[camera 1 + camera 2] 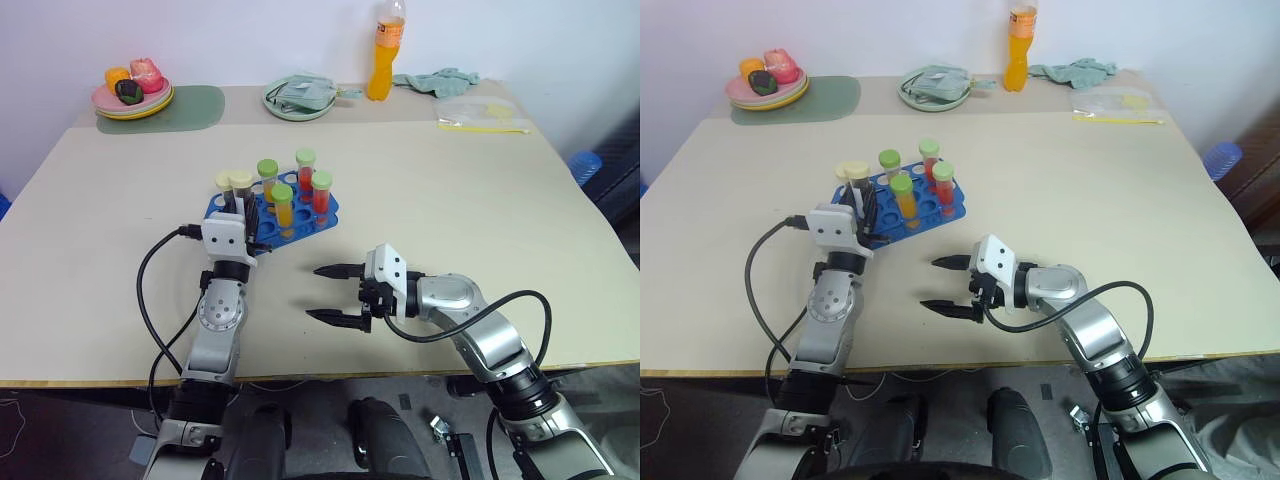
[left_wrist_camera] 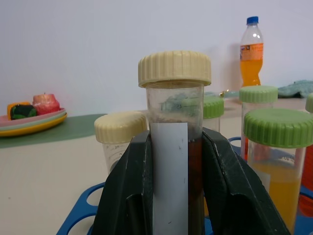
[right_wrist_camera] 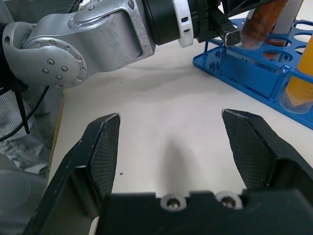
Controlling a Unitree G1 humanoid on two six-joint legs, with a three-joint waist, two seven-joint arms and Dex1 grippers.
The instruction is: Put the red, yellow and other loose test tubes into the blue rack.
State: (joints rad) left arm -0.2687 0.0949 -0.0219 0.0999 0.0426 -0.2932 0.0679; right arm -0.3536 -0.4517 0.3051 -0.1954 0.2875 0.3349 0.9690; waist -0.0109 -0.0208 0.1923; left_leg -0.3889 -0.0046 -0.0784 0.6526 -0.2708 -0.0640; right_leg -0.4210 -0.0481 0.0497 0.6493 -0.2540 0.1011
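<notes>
At centre left of the head view, the left gripper (image 1: 238,212) is seen clamped on the brown tube (image 2: 175,147), whose cream cap shows above the black fingers (image 2: 128,191). The tube is held upright, its long axis vertical, at the near left corner of the rack (image 1: 275,215); whether its foot is already in a hole cannot be told. The coming move is judged to turn on that alignment: the tube is to be lowered straight down along its own axis into a hole below the jaws, and the left arm is the nearer one. In the rack, one more cream-capped tube (image 1: 227,184) and four green-capped tubes are stood, two yellow-orange (image 1: 283,210) and two red (image 1: 321,196). Further right, at lower centre, the right gripper (image 1: 330,293) is held with its jaws wide and nothing between them, well apart from the rack, pointing toward the left of the frame over the bare table (image 1: 450,200).
</notes>
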